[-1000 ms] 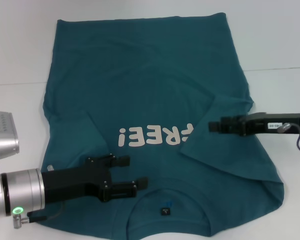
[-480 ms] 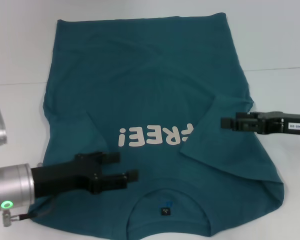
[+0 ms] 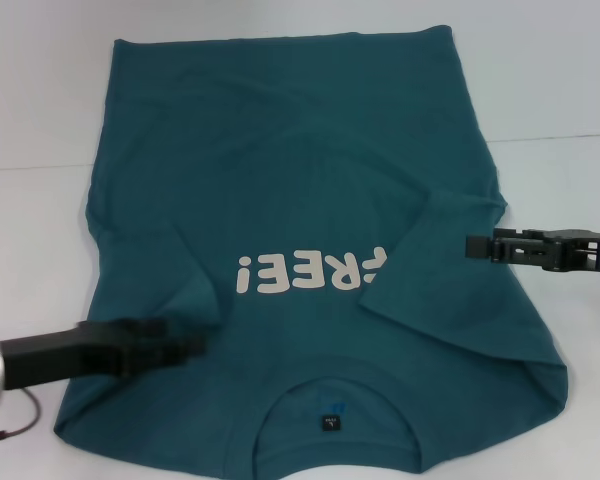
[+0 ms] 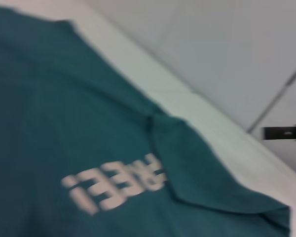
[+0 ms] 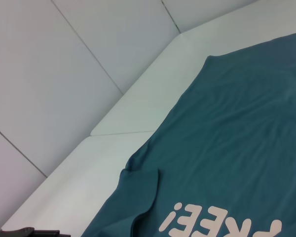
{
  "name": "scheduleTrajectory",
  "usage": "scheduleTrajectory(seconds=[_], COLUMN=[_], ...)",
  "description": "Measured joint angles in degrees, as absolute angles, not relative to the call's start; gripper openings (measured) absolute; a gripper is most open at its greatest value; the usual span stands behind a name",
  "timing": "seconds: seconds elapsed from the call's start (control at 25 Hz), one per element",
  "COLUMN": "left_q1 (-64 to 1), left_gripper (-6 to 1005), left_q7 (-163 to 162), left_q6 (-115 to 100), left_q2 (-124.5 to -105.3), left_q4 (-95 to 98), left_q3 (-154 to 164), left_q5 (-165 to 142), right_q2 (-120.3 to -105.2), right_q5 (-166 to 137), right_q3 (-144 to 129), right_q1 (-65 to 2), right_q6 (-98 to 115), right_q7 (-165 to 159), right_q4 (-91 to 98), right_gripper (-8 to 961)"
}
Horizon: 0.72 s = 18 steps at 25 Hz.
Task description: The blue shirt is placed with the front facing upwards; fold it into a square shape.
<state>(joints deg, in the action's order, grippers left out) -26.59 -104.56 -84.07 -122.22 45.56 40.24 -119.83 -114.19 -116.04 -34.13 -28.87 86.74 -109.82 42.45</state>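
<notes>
Matt cotton-like blue shirt [image 3: 300, 200] on smooth white table [image 3: 560, 90].

**White table, one shirt**

A white table [image 3: 40, 90] carries the blue shirt [image 3: 300, 180], which lies flat, front up, its white lettering [image 3: 310, 271] showing. Both sleeves are folded inward onto the chest. The collar lies at the near edge.

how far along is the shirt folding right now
Early stage. Done: the blue shirt lies face up with both sleeves folded inward, one covering the start of the lettering. In hand: nothing; the left gripper is over the collar-end left side, the right gripper beside the right edge. Left: folding the body into a square.
</notes>
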Motion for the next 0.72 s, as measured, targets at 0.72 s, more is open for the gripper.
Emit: scheduleTrajectory(seconds=[0.72], left_q1=[-26.14], left_gripper=[876], left_q7=[-110.81], left_q6=[-67.02], left_q2=[-122.03], left_q4=[42.54], left_q3=[34.70], left_q5=[-123.14], right_q2=[-114.25], right_q5=[-116.02], right_q3=[-34.01], right_q1=[-28.83], right_q6=[86.29], right_q7=[-110.40], right_q4=[42.31], right_gripper=[896])
